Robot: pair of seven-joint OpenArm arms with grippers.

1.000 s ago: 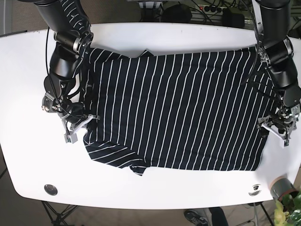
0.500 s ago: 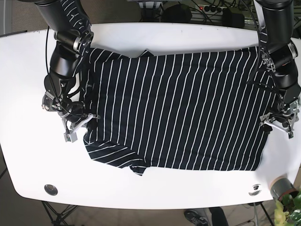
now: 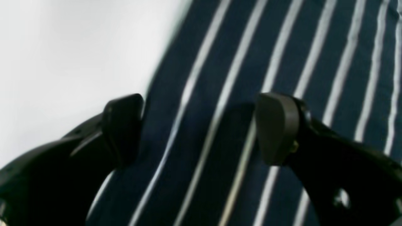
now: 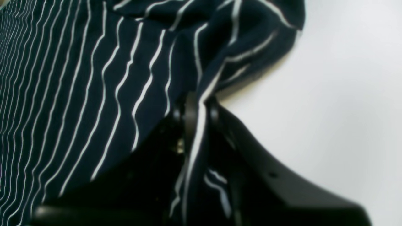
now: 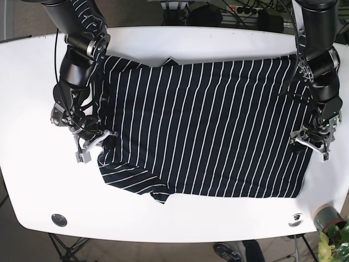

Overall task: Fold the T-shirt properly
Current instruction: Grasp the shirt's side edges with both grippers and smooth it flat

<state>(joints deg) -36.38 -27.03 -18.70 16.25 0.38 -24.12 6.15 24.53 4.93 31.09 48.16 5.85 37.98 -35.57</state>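
The dark navy T-shirt (image 5: 207, 131) with thin white stripes lies spread flat on the white table (image 5: 27, 82), with a folded-over corner at its lower left. On the base view's left, my right gripper (image 5: 91, 146) is at the shirt's left edge. In the right wrist view the right gripper (image 4: 197, 108) is shut on a bunched fold of the T-shirt (image 4: 94, 78). On the base view's right, my left gripper (image 5: 311, 143) is low over the shirt's right edge. Up close, the left gripper (image 3: 199, 128) is open, with striped cloth (image 3: 282, 47) lying under its spread fingers.
Two round fittings (image 5: 59, 219) (image 5: 296, 219) sit near the table's front edge. A grey pot with a plant (image 5: 329, 219) stands off the front right corner. Cables and dark gear (image 5: 229, 13) lie behind the table's back edge.
My left gripper has moved down at the shirt's right edge. My right gripper has stayed almost in place while keeping its hold on the left edge.
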